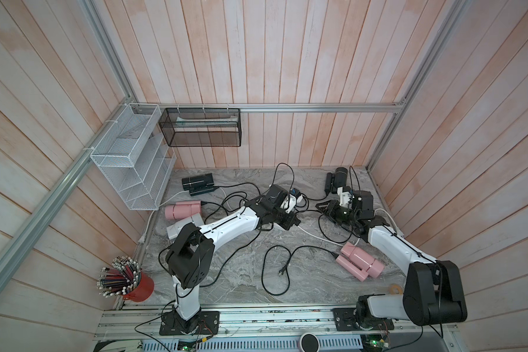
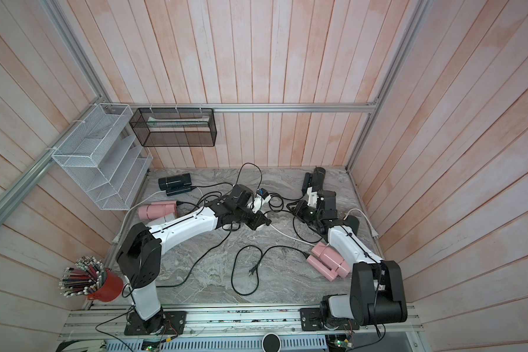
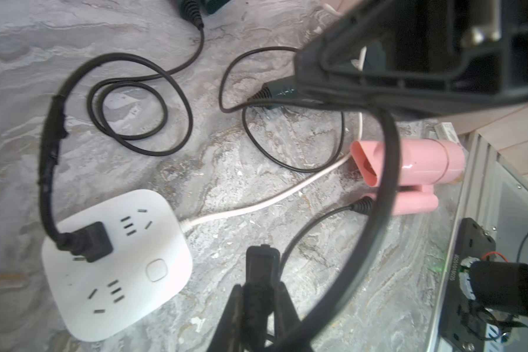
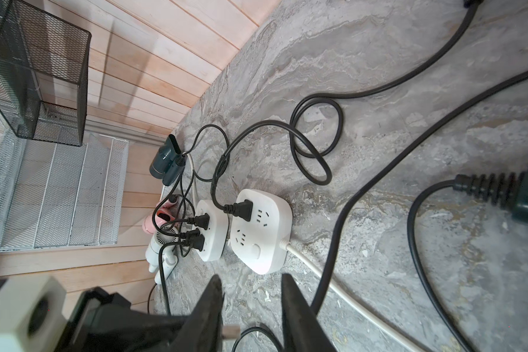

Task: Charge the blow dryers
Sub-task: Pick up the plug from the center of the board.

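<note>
Pink-washed plank walls box in a grey marbled counter (image 1: pixel 317 289) strewn with black cords. In both top views a black blow dryer (image 1: pixel 197 182) lies at upper left. A pink blow dryer (image 1: pixel 183 209) and a light grey blow dryer (image 1: pixel 176 230) lie just below it, the grey one partly under the left arm. A second black blow dryer (image 1: pixel 337 178) sits at upper right, and a second pink blow dryer (image 1: pixel 361 262) at lower right. A loose plug (image 1: pixel 282 271) lies on the counter left of that one.

The left gripper (image 3: pixel 261 289) is pinched narrow on a black plug (image 3: pixel 261 259), near a white power strip (image 3: pixel 116 274) that carries one plug. The right gripper (image 4: pixel 250 277) stands partly spread with nothing between its fingers. It points toward that strip and a second power strip (image 4: pixel 211 231) just beside it, which holds several plugs.
</note>
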